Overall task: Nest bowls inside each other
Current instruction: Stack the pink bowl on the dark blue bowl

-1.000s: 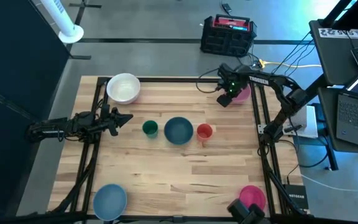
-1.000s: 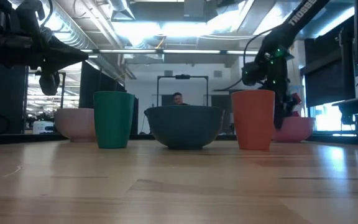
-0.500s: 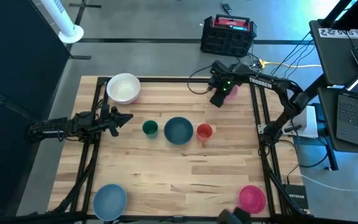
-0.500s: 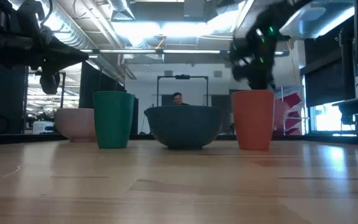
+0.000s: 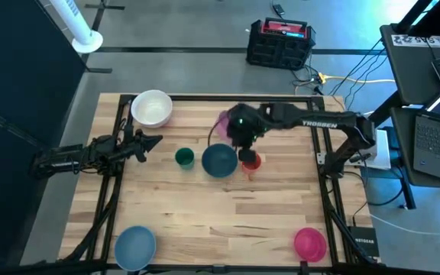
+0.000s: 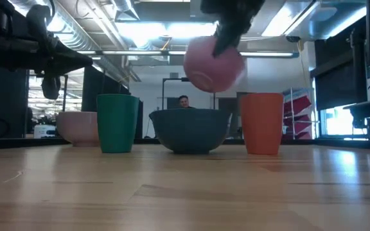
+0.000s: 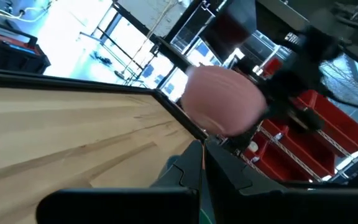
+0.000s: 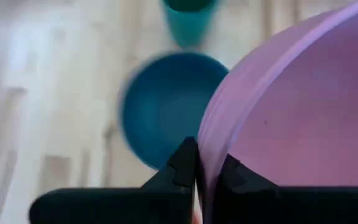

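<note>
My right gripper (image 5: 237, 136) is shut on the pale pink bowl (image 6: 214, 64) and holds it in the air over the table's middle, just beyond the dark blue bowl (image 5: 219, 160). The dark blue bowl stands on its base between a green cup (image 5: 184, 157) and a red cup (image 5: 251, 161). The white bowl (image 5: 152, 108) sits at the far left, the light blue bowl (image 5: 135, 246) at the near left, and the magenta bowl (image 5: 310, 244) at the near right. At the table's left edge my left gripper (image 5: 150, 143) hangs shut, holding nothing. My right gripper pinches the pink bowl's rim (image 8: 205, 146), with one finger inside the bowl and one outside. The fingers slant down from the table's right. The bowl is lifted clear of the table and hangs tilted below the fingers (image 6: 227, 40).
A black frame (image 5: 205, 98) runs around the wooden table top. The near middle of the table shows bare wood (image 5: 228, 221). Off the table stand a red and black case (image 5: 281, 42) behind it and laptops (image 5: 438, 130) to its right.
My right gripper has lifted the pink bowl off the table's far right corner. It has swung up and toward the table's left and near side, turning as it went. The bowl now hangs tilted over the middle, by the dark blue bowl.
</note>
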Controlling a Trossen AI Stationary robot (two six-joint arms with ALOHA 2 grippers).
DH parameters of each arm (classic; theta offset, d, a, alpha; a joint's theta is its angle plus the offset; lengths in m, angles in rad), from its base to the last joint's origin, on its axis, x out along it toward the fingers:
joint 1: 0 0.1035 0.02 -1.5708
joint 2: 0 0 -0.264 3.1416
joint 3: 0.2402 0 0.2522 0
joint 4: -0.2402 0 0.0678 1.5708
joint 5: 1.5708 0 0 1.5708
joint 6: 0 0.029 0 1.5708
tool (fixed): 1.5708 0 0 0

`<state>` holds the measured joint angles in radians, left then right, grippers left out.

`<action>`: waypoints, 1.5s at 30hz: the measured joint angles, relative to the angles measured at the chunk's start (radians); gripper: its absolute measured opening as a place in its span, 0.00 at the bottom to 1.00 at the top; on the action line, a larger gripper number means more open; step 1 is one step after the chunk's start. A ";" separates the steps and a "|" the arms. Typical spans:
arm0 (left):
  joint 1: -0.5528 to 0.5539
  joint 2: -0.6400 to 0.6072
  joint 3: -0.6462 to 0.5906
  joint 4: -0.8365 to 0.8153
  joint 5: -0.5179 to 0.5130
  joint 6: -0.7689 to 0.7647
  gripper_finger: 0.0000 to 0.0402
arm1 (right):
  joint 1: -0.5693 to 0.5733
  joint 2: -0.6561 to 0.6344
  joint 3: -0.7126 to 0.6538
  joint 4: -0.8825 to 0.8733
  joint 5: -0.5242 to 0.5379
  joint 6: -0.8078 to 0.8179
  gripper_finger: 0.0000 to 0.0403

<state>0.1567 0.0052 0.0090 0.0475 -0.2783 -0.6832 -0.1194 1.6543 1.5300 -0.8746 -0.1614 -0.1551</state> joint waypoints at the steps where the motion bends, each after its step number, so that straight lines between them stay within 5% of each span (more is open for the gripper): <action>1: 0.001 0.000 0.000 0.000 0.000 -0.004 0.00 | 0.021 0.000 0.000 0.019 -0.005 0.018 0.00; 8: 0.001 0.001 0.000 -0.002 0.011 -0.016 0.00 | 0.120 0.085 0.076 0.151 -0.007 0.181 0.00; 14: 0.000 0.010 0.000 -0.005 0.042 0.003 0.00 | 0.126 0.324 0.330 -0.090 0.049 0.242 0.00; 30: 0.000 0.017 0.000 -0.006 0.044 0.029 0.00 | 0.177 0.532 0.438 -0.233 0.059 0.360 0.00; 37: 0.000 0.017 0.000 -0.006 0.044 0.034 0.00 | 0.180 0.563 0.437 -0.264 0.164 0.368 0.00; 45: 0.000 0.017 0.000 -0.005 0.044 0.055 0.00 | 0.179 0.559 0.437 -0.259 0.164 0.368 0.05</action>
<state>0.1570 0.0223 0.0093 0.0422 -0.2340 -0.6277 0.0598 2.2130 1.9671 -1.1333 0.0030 0.2132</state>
